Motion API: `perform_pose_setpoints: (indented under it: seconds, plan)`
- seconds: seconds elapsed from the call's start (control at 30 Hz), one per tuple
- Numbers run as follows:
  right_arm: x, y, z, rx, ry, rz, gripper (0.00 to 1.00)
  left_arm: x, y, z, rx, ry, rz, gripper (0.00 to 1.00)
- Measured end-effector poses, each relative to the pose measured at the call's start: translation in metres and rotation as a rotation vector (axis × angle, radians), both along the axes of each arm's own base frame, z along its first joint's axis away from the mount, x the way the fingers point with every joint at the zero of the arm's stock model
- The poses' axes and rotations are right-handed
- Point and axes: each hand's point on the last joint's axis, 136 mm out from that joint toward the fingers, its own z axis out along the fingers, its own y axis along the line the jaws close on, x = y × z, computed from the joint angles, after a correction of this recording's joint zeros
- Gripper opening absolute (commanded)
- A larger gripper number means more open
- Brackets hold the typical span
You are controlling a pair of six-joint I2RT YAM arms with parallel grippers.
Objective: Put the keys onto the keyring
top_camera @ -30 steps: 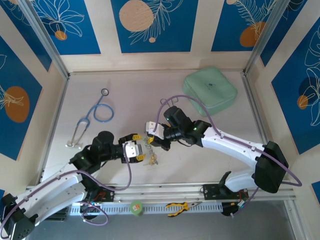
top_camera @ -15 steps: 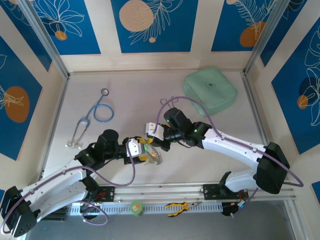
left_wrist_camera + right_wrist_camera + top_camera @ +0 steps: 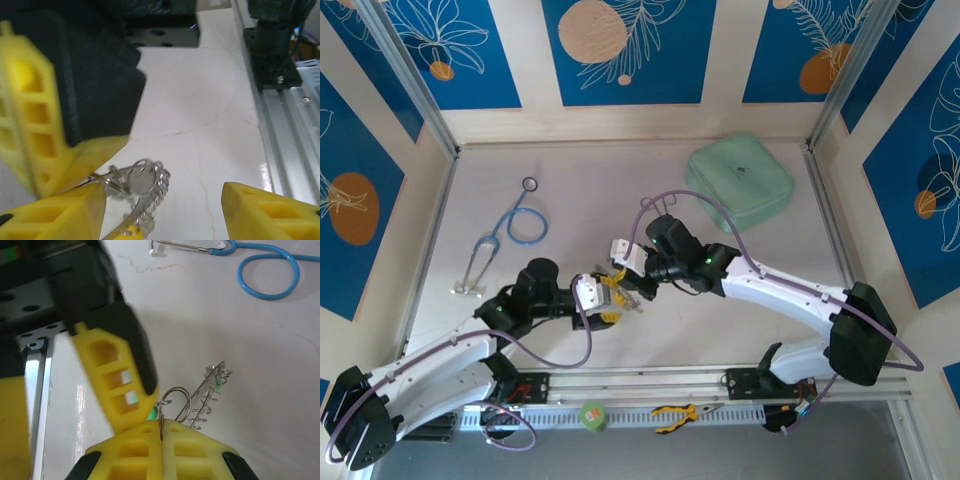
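Note:
My right gripper (image 3: 618, 276) hangs over the middle of the table, and in its wrist view the right gripper (image 3: 161, 432) is shut on a thin metal piece of the keyring (image 3: 212, 387). The ring stands edge-on above the pads, fringed with small loops. A green key head (image 3: 218, 383) shows against it. My left gripper (image 3: 610, 300) meets it from the left. In the left wrist view the left gripper (image 3: 165, 205) is open around the keyring (image 3: 145, 182), whose metal lies against the near left finger (image 3: 55, 215). A yellow key head (image 3: 131, 231) hangs below.
A blue stethoscope (image 3: 510, 232) lies at the left of the table, and a pale green pouch (image 3: 740, 183) sits at the back right. Orange-handled pliers (image 3: 678, 413) rest on the front rail. The metal rail (image 3: 290, 140) runs close on the left gripper's right.
The left gripper has moved right and closed in on the right gripper. Its fingers now stand around the keyring, which has stayed in the right gripper's grip.

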Motion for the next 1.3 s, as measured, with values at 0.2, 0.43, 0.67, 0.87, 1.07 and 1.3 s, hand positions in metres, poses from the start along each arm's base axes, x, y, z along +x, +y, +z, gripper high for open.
perform_pose_setpoints:
  seconds: [0.2,0.43,0.67,0.87,1.07,1.3]
  plan:
    - [0.011,0.001,0.002,0.032,0.049,-0.068,0.00,-0.011,-0.007,0.004,-0.038,0.044,-0.068,0.71]
    - [0.023,-0.005,0.006,0.062,0.093,-0.114,0.00,-0.012,-0.001,0.010,-0.064,-0.022,-0.054,0.59]
    - [0.018,-0.014,0.004,0.077,0.114,-0.039,0.00,0.009,0.017,0.036,-0.106,-0.193,0.112,0.53]
    - [-0.002,-0.015,0.002,0.085,0.098,0.077,0.00,0.031,0.017,0.013,-0.032,-0.158,0.201,0.49]
    - [-0.015,-0.015,0.001,0.082,0.062,0.151,0.00,0.034,0.014,0.007,-0.045,-0.134,0.211,0.43]
    - [-0.020,-0.013,0.001,0.079,0.037,0.190,0.00,0.028,0.009,0.010,-0.080,-0.112,0.174,0.34]
